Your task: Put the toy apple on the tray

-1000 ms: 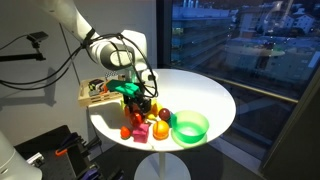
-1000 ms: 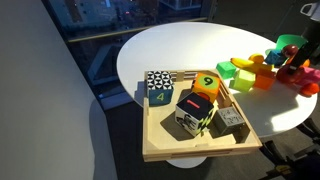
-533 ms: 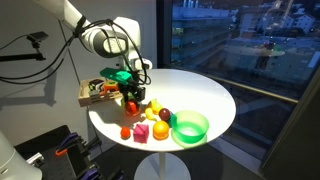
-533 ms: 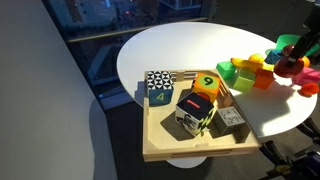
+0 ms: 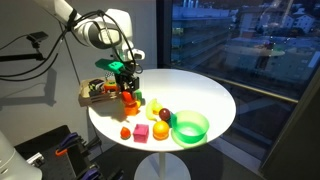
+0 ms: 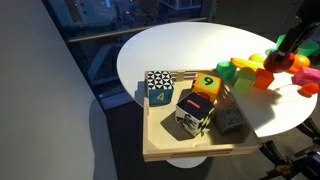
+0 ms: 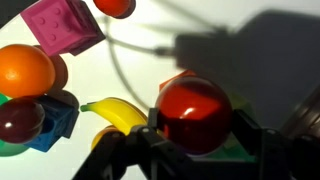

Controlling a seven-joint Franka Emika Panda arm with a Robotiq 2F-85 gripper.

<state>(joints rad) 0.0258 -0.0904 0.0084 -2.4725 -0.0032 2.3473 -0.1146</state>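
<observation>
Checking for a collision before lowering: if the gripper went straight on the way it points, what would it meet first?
Probably the orange toy showing just behind the small round red toy apple that the gripper holds; depth is unclear.

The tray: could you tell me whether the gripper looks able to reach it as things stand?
Probably yes: the gripper holds the toy apple above the table, and nothing seems to stand between it and the tray. Numbered blocks crowd the tray, yet some bare floor shows.
</observation>
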